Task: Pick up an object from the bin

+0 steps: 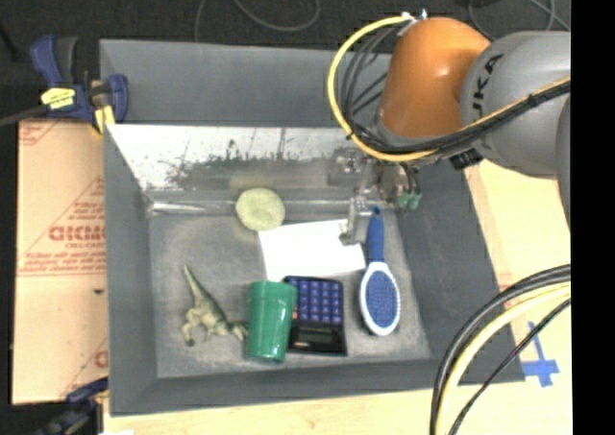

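Observation:
My gripper (359, 218) hangs low at the back right of the bin floor, under the orange wrist cover. It is right over the top end of a blue and white hairbrush (380, 297), whose blue handle points up toward it. The right edge of a flat white card (307, 249) lies just to its left. Whether the gripper touches the brush handle or the card is not clear. A pale green round disc (259, 208) rests further left, near the back wall.
A dark calculator with blue keys (318, 313) lies below the card, a green cup (269, 320) on its side next to it. A small greenish toy dinosaur (205, 313) sits at the front left. The arm and its cables cover the bin's back right corner.

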Robot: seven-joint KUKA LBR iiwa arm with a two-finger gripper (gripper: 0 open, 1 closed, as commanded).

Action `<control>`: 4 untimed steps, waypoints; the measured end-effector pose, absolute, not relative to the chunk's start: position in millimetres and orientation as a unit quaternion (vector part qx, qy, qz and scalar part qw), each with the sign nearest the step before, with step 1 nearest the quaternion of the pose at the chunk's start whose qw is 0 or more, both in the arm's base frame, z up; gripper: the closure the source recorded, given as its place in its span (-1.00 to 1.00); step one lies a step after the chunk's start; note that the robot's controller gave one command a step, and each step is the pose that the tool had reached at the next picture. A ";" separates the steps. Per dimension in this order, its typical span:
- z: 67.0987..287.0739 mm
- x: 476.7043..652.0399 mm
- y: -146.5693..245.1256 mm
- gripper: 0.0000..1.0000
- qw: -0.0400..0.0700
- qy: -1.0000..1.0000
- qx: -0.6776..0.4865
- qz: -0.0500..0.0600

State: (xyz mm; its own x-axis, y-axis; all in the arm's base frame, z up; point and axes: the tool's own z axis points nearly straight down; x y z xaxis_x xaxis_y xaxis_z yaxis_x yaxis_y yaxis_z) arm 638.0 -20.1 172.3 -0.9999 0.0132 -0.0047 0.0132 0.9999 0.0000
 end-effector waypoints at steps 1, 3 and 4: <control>142.9 590.3 4.7 -1.00 0.003 0.995 0.100 0.000; 133.1 548.7 18.3 -1.00 0.001 0.997 0.075 0.000; 72.4 529.1 14.7 -1.00 0.002 0.990 0.144 0.000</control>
State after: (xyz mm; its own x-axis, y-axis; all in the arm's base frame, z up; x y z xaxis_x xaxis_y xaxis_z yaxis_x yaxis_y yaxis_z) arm 529.1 14.7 72.4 -0.9587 0.2844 -0.0046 0.2844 0.9587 0.0008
